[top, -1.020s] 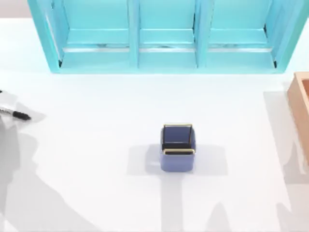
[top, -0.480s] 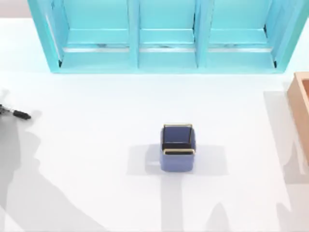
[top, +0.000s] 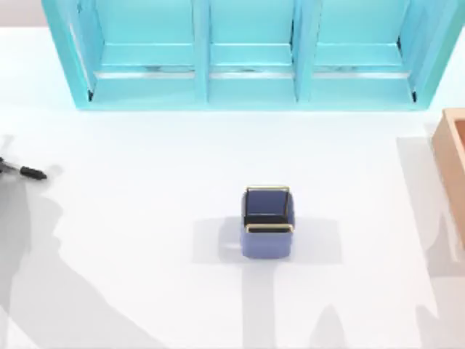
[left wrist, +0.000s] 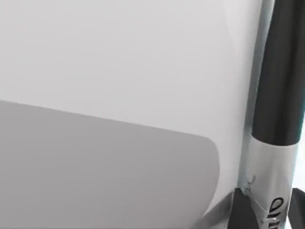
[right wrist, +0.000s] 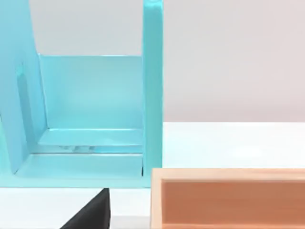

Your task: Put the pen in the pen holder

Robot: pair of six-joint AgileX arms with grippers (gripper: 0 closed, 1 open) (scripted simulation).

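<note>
- The pen (top: 23,171) is seen at the tabletop's (top: 145,160) left edge, its black cap end pointing toward the middle of the table.
- In the left wrist view the pen (left wrist: 274,119) is seen close up, its silvery barrel running down between dark parts at the frame's edge; the left gripper has it between its fingers.
- The pen holder (top: 268,222) is set upright near the tabletop's centre, well apart from the pen.
- A turquoise shelf (top: 247,58) is placed along the far edge.
- A tan wooden box (top: 454,167) is found at the right edge, also seen in the right wrist view (right wrist: 228,198) beside the shelf (right wrist: 90,119).
</note>
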